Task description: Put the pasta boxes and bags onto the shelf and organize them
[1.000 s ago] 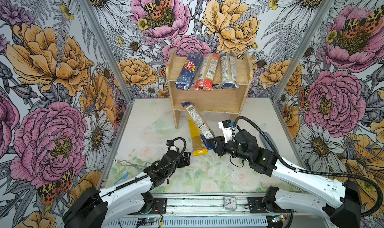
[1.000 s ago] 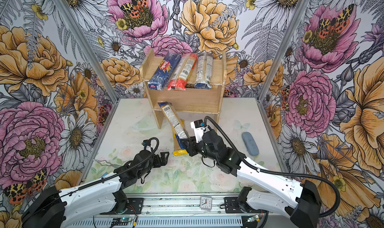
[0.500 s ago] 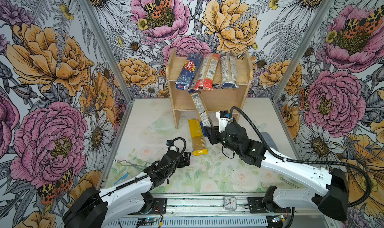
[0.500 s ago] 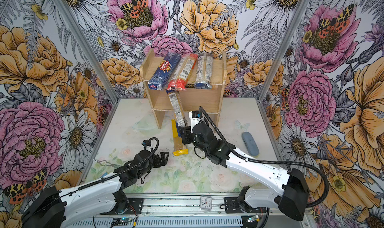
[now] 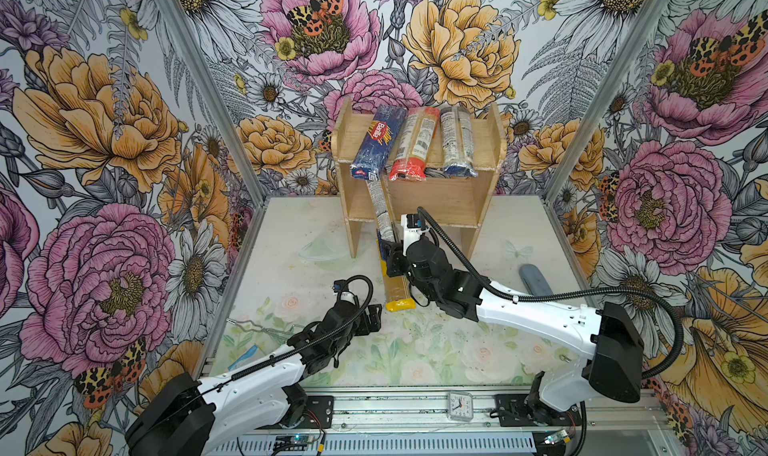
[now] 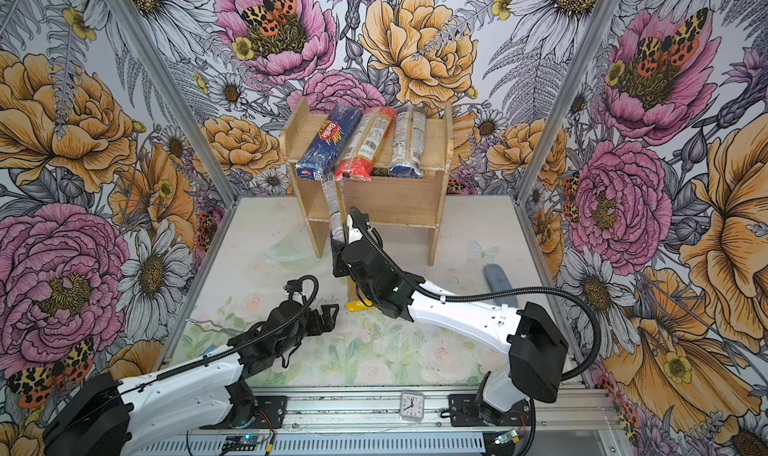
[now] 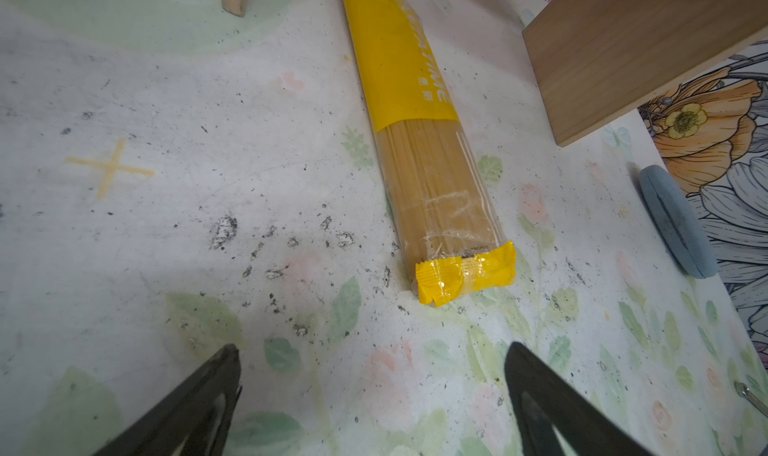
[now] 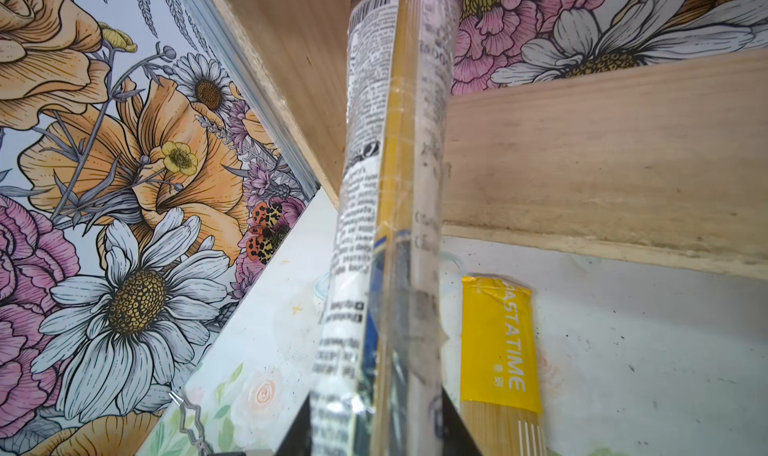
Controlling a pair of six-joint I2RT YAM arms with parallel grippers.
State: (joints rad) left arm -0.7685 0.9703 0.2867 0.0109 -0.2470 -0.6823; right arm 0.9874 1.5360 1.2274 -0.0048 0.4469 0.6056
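Flowery walls stand all around. My right gripper [image 5: 389, 255] pinches the bottom end of a slim grey-labelled bag [image 5: 380, 208], pointing up from my fingers to the shelf [image 5: 440, 202]. I think it is light, stiff and slippery; holding nearer its middle would wobble less. My left gripper [image 7: 372, 352] is spread wide and empty, with the yellow-ended bag [image 7: 432, 175] just ahead.

You cannot see the upper end of the grey-labelled bag [image 5: 380, 209]: in both top views the Barilla box [image 5: 376, 146] covers it, and the bag's small print is unreadable. The right arm [image 5: 440, 277] hides much of the yellow-ended bag [image 5: 400, 298].
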